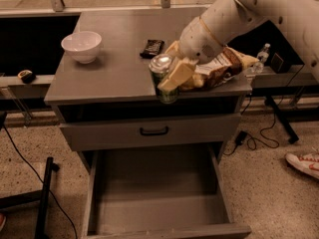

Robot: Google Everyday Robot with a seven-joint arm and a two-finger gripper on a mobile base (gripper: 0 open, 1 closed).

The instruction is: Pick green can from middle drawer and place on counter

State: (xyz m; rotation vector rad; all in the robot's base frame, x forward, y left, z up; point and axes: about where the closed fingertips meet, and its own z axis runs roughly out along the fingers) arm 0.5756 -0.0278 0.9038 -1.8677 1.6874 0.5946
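Observation:
My gripper (168, 77) is shut on the green can (161, 76) and holds it upright over the front edge of the counter (114, 59), its silver top showing. My white arm comes in from the upper right. A cream finger (175, 75) lies across the can's right side. The can's base hangs just in front of the counter's edge. Below, the middle drawer (159, 193) stands pulled out, its bare grey floor showing. Above it is a shut drawer front with a black handle (153, 131).
A white bowl (81, 46) stands at the counter's left. A dark candy bar (152, 47) lies at its middle. A brown snack bag (227, 66) lies at the right behind my arm. A clear bottle (261, 56) stands on the right ledge. A shoe (305, 164) is on the floor at right.

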